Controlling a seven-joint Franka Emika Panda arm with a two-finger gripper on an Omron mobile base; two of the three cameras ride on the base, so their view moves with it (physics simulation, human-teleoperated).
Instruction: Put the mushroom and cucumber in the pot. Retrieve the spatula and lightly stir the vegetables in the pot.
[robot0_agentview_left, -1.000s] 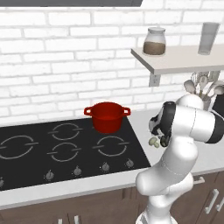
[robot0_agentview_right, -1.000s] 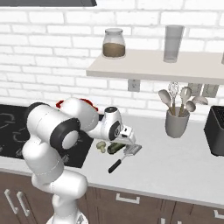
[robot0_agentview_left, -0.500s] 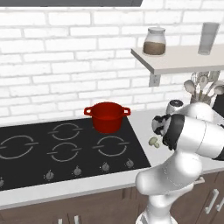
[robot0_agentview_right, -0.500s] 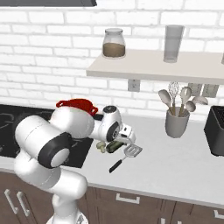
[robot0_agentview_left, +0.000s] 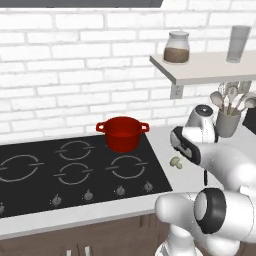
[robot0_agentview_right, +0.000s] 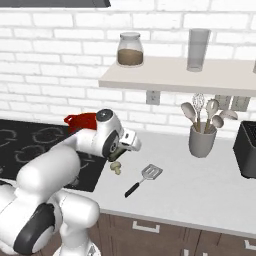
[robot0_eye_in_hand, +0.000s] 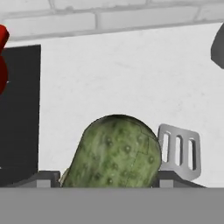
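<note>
Left base view: one red pot (robot0_agentview_left: 122, 133) sitting at back right corner of stovetop (robot0_agentview_left: 75, 170). One mushroom (robot0_agentview_left: 176, 162) lying on counter (robot0_agentview_left: 165, 145) just right of stove, beside arm.

Right base view: gripper (robot0_agentview_right: 119, 154) hanging low over mushroom (robot0_agentview_right: 116, 168). One spatula (robot0_agentview_right: 142, 179) lying just right of it. One utensil cup (robot0_agentview_right: 201, 141) further right. One jar (robot0_agentview_right: 130, 49), one glass (robot0_agentview_right: 198, 42) sitting on shelf (robot0_agentview_right: 175, 75).

Hand view: one cucumber (robot0_eye_in_hand: 114, 154) sitting between fingers, appears pinched; spatula head (robot0_eye_in_hand: 181, 149) showing behind it; pot edge (robot0_eye_in_hand: 3, 57) showing at left.
</note>
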